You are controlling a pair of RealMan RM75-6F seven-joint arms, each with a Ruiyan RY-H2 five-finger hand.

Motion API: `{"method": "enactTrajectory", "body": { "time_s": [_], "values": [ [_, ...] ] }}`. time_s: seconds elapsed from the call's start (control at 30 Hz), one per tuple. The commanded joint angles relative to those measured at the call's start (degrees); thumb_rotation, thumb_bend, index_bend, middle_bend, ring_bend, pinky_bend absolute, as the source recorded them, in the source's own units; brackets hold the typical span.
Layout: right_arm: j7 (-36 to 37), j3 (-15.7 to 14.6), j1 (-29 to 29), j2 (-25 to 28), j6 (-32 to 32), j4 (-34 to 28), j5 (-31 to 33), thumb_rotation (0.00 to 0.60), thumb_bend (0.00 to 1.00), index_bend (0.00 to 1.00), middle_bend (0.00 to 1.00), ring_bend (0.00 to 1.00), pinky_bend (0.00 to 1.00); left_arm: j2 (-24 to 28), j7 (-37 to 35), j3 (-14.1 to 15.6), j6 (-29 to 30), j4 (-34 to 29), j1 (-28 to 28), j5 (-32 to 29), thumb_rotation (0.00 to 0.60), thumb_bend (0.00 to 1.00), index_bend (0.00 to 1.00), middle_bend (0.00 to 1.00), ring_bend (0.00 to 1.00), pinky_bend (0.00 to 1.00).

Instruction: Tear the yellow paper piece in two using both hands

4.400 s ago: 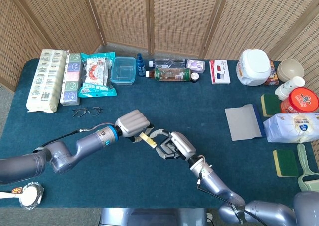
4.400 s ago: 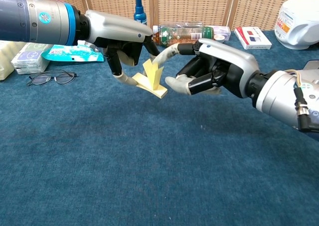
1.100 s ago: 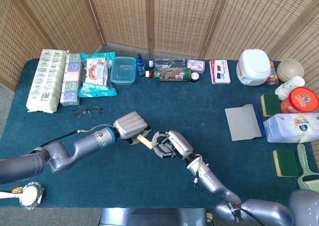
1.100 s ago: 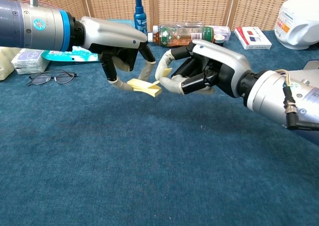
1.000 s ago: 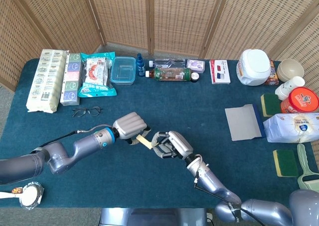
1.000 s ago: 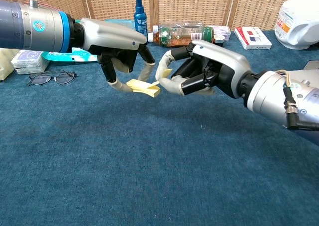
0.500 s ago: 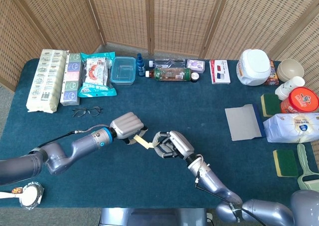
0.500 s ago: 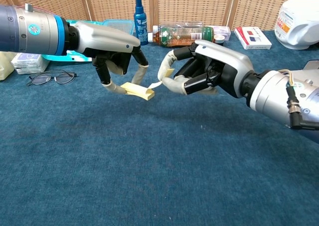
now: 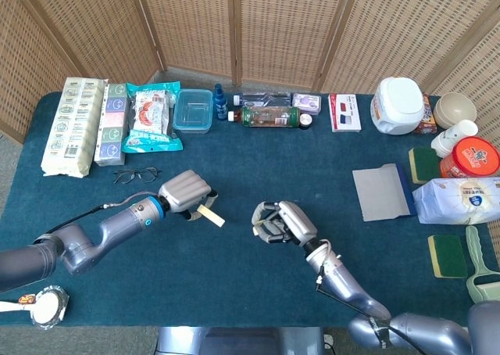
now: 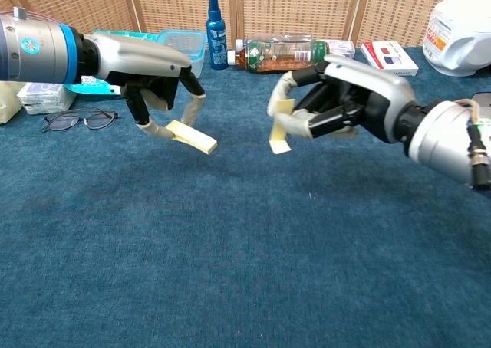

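Note:
The yellow paper is in two pieces, held apart above the blue table. My left hand (image 10: 157, 87) (image 9: 186, 194) pinches the larger strip (image 10: 192, 137) (image 9: 211, 215), which sticks out to the right of its fingers. My right hand (image 10: 345, 99) (image 9: 281, 224) pinches the smaller scrap (image 10: 281, 137) (image 9: 257, 227), which hangs down from its thumb and finger. A wide gap of bare table cloth lies between the two pieces.
Glasses (image 9: 136, 174) lie behind the left arm. Along the back edge stand snack packs (image 9: 144, 117), a clear box (image 9: 193, 109), bottles (image 9: 269, 116) and a white pot (image 9: 397, 105). A grey card (image 9: 380, 192), sponges (image 9: 447, 255) and wipes (image 9: 462, 199) sit at the right.
The two hands have drawn apart, left hand to the left and right hand to the right. The paper that joined them half a second ago is now separated into two pieces.

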Motion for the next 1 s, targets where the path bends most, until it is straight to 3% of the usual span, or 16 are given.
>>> {"method": "enactTrajectory", "body": {
  "time_s": [0.03,0.2,0.3,0.4,0.6,0.73,0.83,0.93,1.0],
  "values": [
    [0.4,-1.0,-0.7,2.4,-1.1,0.1,0.4,0.600,0.46,0.52,0.86,0.93,0.94,-0.4,1.7,-0.4,0.3,1.1,0.6,-1.5,0.600,0.34,0.66,1.00,1.00,1.00],
    [0.7,-2.0,-1.2,4.6,-2.3,0.3,0.4,0.600,0.46,0.34,0.69,0.80,0.85,-1.4,5.3,-1.2,0.1,1.6,1.0,-4.1,0.600,0.34,0.65,1.00,1.00,1.00],
    [0.8,-2.3,-1.2,5.2,-2.8,0.4,0.2,0.600,0.46,0.14,0.55,0.66,0.78,-1.7,7.1,-1.6,0.0,1.3,1.0,-5.4,0.600,0.34,0.63,1.00,1.00,1.00],
    [1.8,-2.5,-1.6,5.7,-2.5,0.5,-0.4,0.600,0.46,0.06,0.45,0.57,0.73,-2.0,9.3,-2.0,-0.1,0.6,1.0,-6.7,0.600,0.34,0.61,1.00,1.00,1.00],
    [2.9,-2.6,-2.6,6.4,-0.9,0.7,-1.2,0.600,0.46,0.02,0.33,0.46,0.64,-2.5,12.7,-3.0,0.4,-0.2,0.9,-8.8,0.600,0.34,0.59,0.98,1.00,1.00],
    [3.7,-2.6,-3.2,6.9,0.1,0.7,-1.5,0.600,0.46,0.02,0.32,0.44,0.63,-2.9,14.6,-3.4,0.3,-0.5,0.6,-10.0,0.600,0.33,0.57,0.96,1.00,1.00],
    [4.7,-2.6,-3.7,7.5,0.7,0.6,-1.8,0.600,0.46,0.02,0.32,0.44,0.63,-3.2,16.3,-3.5,0.1,-0.8,0.4,-11.1,0.600,0.32,0.49,0.93,0.97,1.00],
    [5.7,-2.3,-4.2,8.2,1.7,0.6,-1.9,0.600,0.46,0.02,0.32,0.44,0.63,-3.0,18.7,-3.2,-1.4,-1.1,-0.1,-13.4,0.600,0.30,0.35,0.77,0.81,0.93],
    [6.0,-2.2,-4.4,8.3,2.0,0.7,-2.2,0.600,0.46,0.02,0.32,0.44,0.63,-2.9,20.2,-3.1,-1.4,-1.7,-0.2,-14.6,0.600,0.27,0.25,0.61,0.65,0.80]
  ]
}}
